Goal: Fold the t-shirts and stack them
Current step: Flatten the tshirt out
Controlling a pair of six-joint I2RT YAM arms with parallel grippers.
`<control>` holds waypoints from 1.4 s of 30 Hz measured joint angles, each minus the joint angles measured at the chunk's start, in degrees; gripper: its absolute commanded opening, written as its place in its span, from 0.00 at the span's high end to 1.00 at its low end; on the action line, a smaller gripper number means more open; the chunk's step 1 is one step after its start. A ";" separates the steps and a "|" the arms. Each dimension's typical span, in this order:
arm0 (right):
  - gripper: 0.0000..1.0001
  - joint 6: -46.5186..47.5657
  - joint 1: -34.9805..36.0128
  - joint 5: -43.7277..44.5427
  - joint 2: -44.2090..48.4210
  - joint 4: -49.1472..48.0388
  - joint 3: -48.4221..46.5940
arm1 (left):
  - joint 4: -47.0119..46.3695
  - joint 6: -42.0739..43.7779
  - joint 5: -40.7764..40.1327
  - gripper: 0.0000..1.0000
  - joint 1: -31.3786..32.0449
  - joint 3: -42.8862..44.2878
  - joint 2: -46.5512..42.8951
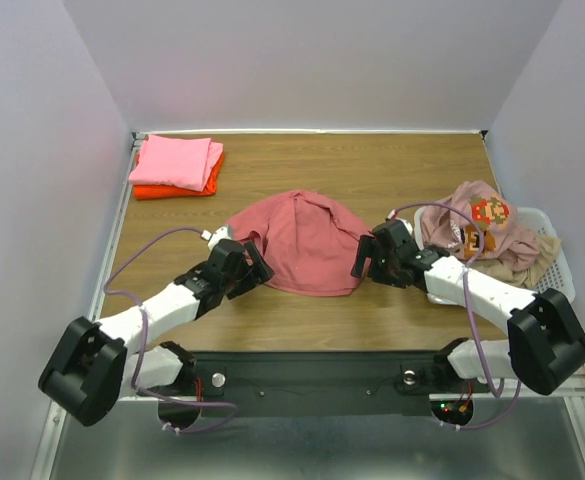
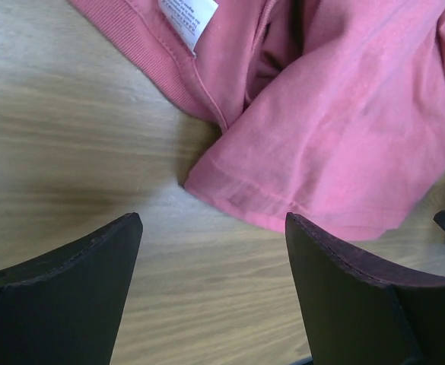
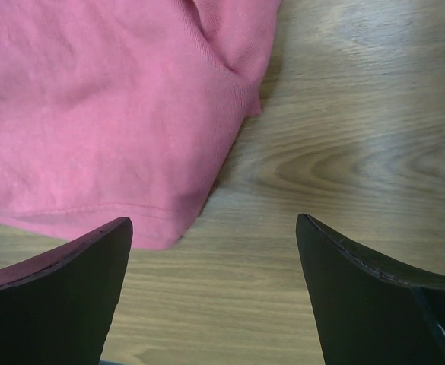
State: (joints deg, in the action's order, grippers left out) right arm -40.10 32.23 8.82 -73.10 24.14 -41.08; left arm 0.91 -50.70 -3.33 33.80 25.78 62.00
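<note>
A dusty rose-red t-shirt [image 1: 307, 240] lies crumpled in the middle of the table. My left gripper [image 1: 255, 262] hovers open at its left edge, with only bare wood between the fingers; the left wrist view shows a sleeve hem [image 2: 283, 205] and the white neck label [image 2: 188, 19] just ahead. My right gripper [image 1: 364, 256] stands open at the shirt's right edge, and the hem corner [image 3: 161, 228] lies just in front of its left finger. A folded light pink t-shirt [image 1: 177, 160] rests on a folded orange one [image 1: 172, 190] at the back left.
A white mesh basket [image 1: 547, 250] at the right edge holds a pale pink t-shirt with a pixel-character print [image 1: 477, 225] and a beige one [image 1: 532, 265]. White walls enclose the wooden table [image 1: 372, 170] on three sides.
</note>
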 measured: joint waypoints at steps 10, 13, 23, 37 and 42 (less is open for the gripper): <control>0.20 -3.85 -0.02 -0.20 -5.25 -7.04 2.23 | -5.66 3.28 0.33 0.43 0.00 4.46 13.75; 0.25 -4.11 0.00 -0.22 -7.28 -8.41 1.77 | -6.05 3.54 0.02 0.58 0.00 4.74 14.51; 0.96 -4.37 -0.26 -0.59 -11.89 -11.74 -0.11 | -5.57 5.03 0.50 1.00 0.76 5.86 15.58; 1.00 3.74 -0.28 -0.48 2.73 -11.17 -10.73 | 1.73 7.82 0.17 1.00 3.74 15.43 -7.80; 1.00 7.63 -0.28 -1.53 7.85 -10.45 -21.62 | 7.52 11.63 -1.99 1.00 3.74 31.50 -9.11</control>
State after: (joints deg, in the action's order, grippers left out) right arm -32.47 31.94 7.29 -65.25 13.69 -62.70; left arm 8.43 -39.07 -5.32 37.54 57.28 52.88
